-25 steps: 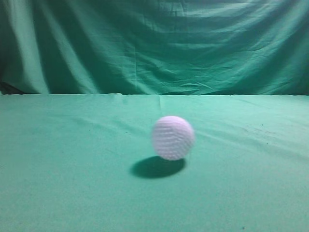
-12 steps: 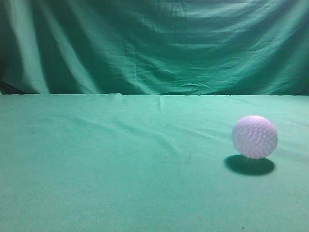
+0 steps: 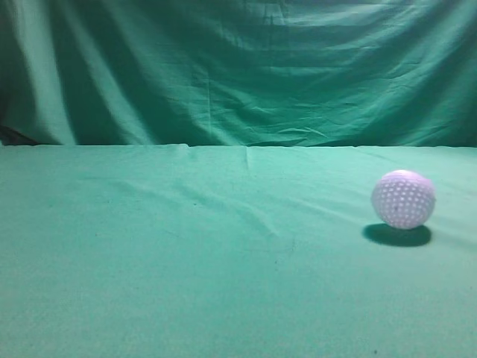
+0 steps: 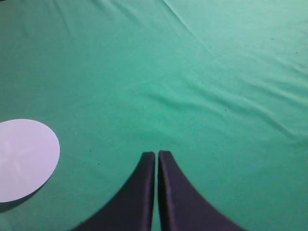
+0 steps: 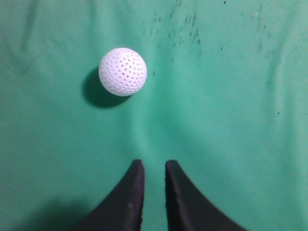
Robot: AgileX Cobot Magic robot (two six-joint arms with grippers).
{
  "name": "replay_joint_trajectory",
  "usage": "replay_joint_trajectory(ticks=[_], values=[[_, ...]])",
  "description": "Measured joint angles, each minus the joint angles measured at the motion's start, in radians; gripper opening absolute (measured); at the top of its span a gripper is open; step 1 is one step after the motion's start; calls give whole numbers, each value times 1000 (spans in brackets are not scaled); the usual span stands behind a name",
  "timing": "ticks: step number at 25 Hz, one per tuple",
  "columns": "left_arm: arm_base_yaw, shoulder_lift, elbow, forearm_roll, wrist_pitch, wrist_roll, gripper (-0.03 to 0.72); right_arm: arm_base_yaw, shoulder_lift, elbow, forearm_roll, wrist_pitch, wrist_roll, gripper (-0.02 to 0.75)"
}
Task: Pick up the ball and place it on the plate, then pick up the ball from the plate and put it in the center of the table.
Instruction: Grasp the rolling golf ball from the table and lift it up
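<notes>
From the front camera, we see the ball (image 3: 403, 199) sitting on the table (image 3: 186, 268), far over on the right side. It is white with little dimples, and its dark shadow lies on the green cloth just under it. Behind the table hangs a wrinkly green curtain (image 3: 238, 71). We see no arm in this view.

Looking down from the left wrist, we see the left gripper (image 4: 157, 155). Its two black fingers are pressed almost together, with only a thin line between the tips, and they hold nothing. The round white plate (image 4: 24, 159) lies flat on the table to the left of the fingers, partly cut off by the edge of the picture.

Looking down from the right wrist, we see the right gripper (image 5: 152, 164). Its fingers stand a little apart with a narrow gap, and nothing is between them. The ball sits on the cloth ahead of the tips and a bit to the left, not touching them. Some small dark specks (image 5: 178, 26) mark the cloth past the ball.
</notes>
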Motion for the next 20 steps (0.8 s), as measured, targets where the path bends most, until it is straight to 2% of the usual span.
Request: replay_joint_trajectory(ticks=[4, 8, 10, 11, 14, 15, 20], values=[[0, 0, 0, 0, -1, 0, 0, 2, 79, -58, -2, -6, 64, 300], [0, 0, 2, 0, -3, 0, 0, 2, 154, -111, 24, -8, 75, 541], [0, 0, 6, 4, -3, 0, 0, 2, 195, -137, 48, -8, 48, 635], [0, 0, 8, 6, -3, 0, 0, 2, 212, -152, 65, -6, 28, 655], [0, 0, 10, 6, -3, 0, 0, 2, 277, -198, 107, 9, -12, 645], [0, 0, 10, 6, -3, 0, 0, 2, 295, -216, 116, 15, -25, 671], [0, 0, 10, 6, -5, 0, 0, 2, 398, -300, 153, 55, -73, 671]])
